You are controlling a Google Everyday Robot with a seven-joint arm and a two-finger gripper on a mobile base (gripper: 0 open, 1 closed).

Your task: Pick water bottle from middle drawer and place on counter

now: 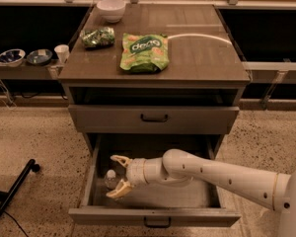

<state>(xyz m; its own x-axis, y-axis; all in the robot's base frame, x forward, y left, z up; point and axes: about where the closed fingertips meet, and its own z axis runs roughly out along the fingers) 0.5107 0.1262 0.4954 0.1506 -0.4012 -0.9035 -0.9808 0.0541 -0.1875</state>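
The water bottle stands upright inside the open drawer, in its front left part, close to the left side wall; its white cap points up and its clear body is dim in the shadow of the drawer. The drawer is pulled well out, its low front panel with a small dark handle nearest the camera. The tool is down inside the drawer at the bottle; its two pale fingers are spread apart, one behind the bottle and one in front of it, so that the bottle sits in the gap between them; whether either finger touches the bottle I cannot tell. The white arm reaches in from the lower right, crossing over the right half of the drawer.

Above the open drawer, the shallower drawer front is shut, with a dark handle at its centre. On top, the surface carries a green snack bag near its middle, a crumpled dark green packet to the left of it, and a white bowl at the far left corner; a pale curved streak runs across the right side.

To the left, a narrow side shelf holds two small bowls and a white paper cup; a black pole lies slanted on the speckled floor.
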